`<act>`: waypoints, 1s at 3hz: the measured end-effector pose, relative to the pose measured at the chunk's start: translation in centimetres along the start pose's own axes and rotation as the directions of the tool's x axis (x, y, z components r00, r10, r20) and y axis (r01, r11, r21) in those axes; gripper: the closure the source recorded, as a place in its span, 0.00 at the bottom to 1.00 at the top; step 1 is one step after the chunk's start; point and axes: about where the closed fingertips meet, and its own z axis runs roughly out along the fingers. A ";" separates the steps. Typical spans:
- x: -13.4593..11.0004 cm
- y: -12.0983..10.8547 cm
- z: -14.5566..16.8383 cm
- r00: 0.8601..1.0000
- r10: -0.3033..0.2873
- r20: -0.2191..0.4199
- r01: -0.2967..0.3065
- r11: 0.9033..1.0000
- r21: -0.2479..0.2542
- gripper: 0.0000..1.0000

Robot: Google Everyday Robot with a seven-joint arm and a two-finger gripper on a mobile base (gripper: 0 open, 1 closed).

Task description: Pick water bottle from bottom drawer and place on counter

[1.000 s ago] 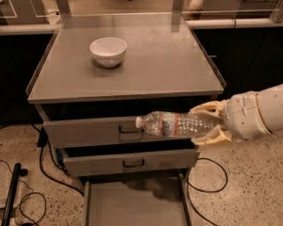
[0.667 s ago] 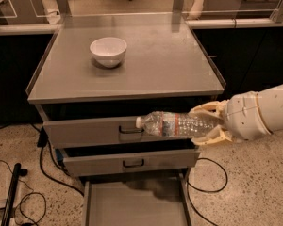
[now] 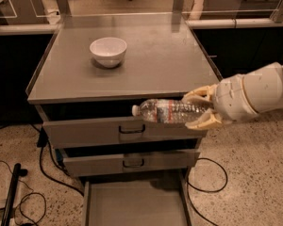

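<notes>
Tan gripper (image 3: 199, 110), 3 o'clock, squeezes small clear plastic water bottle (image 3: 162, 111) by bottom end, cap toward 9 o'clock. Bottle well above open grey bottom drawer (image 3: 132, 205), 6 o'clock. Held sideways, likely to lay on flat grey bench (image 3: 167, 55) near white bowl (image 3: 108, 51).

My claw (image 3: 192, 111) hangs at the cabinet's front right corner. Its matt cream fingers (image 3: 200, 121) are clamped on a clear, crinkled plastic bottle (image 3: 167, 111). Behind the claw, my arm (image 3: 254, 95) has a smooth white shell. Up and left of the claw, the counter (image 3: 155, 65) is smooth grey metal with a dull sheen, and the bowl (image 3: 108, 51) on it is glossy white. Below the claw, the bottom drawer (image 3: 137, 206) is flat, matt grey metal. The floor (image 3: 254, 182) is speckled stone.
</notes>
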 end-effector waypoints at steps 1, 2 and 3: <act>-0.7 -5.8 0.8 1.000 0.014 0.021 -0.015 1.000 0.022 1.00; -0.7 -9.3 0.7 0.995 0.084 0.045 -0.088 0.989 0.122 1.00; -0.6 -11.8 1.1 0.987 0.135 0.087 -0.149 0.973 0.178 1.00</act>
